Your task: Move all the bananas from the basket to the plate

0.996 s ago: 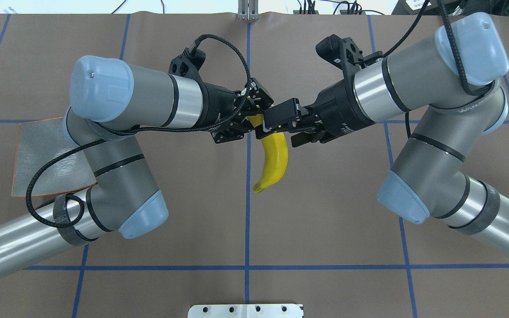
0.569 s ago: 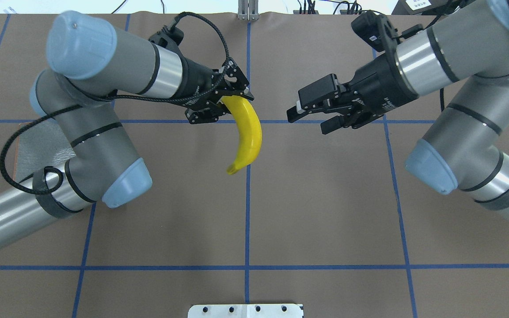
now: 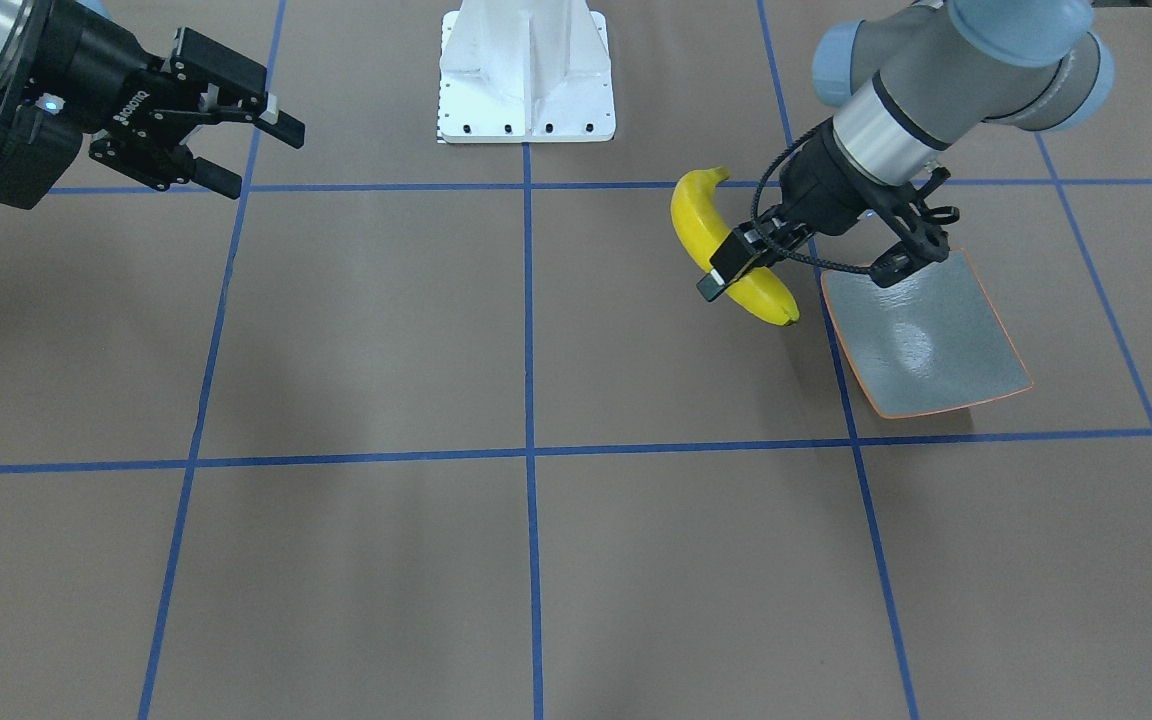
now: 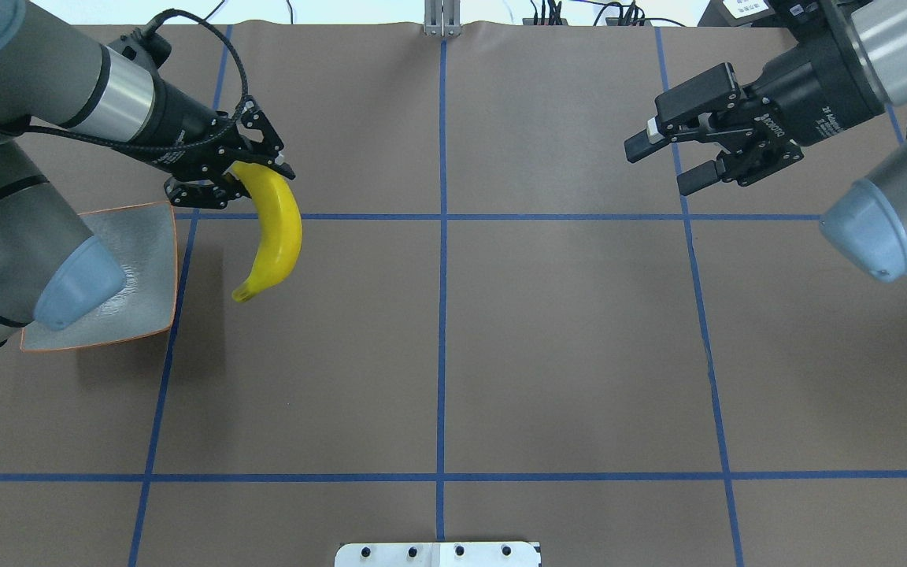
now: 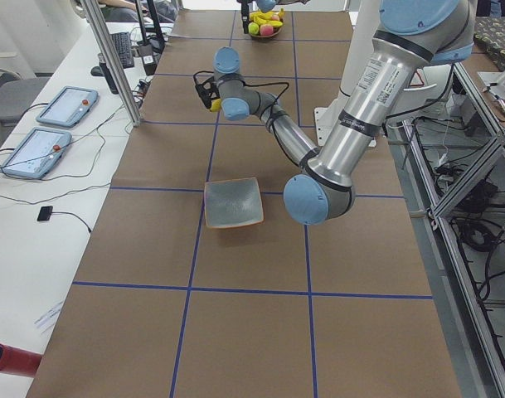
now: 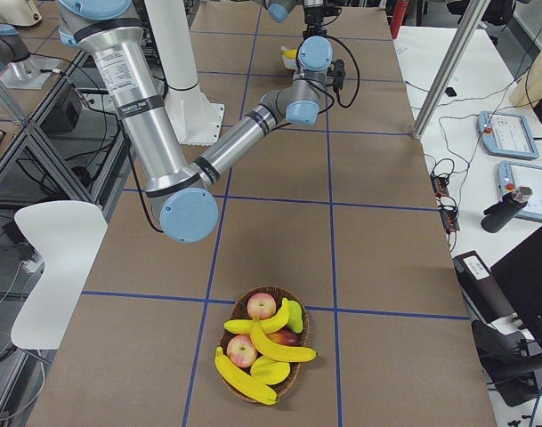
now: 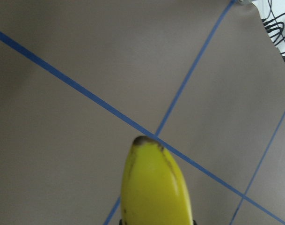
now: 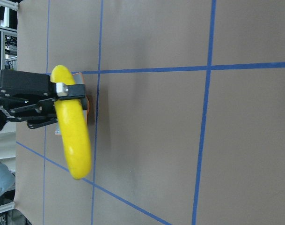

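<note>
Overhead exterior shows the plate at far left, bare, and just beside it the left hand clamped around the middle of a banana that hangs free above the worktop. Even gripped near its middle, it may swing or slip and land short of the plate; the right hand, far right, is spread apart and empty.
</note>
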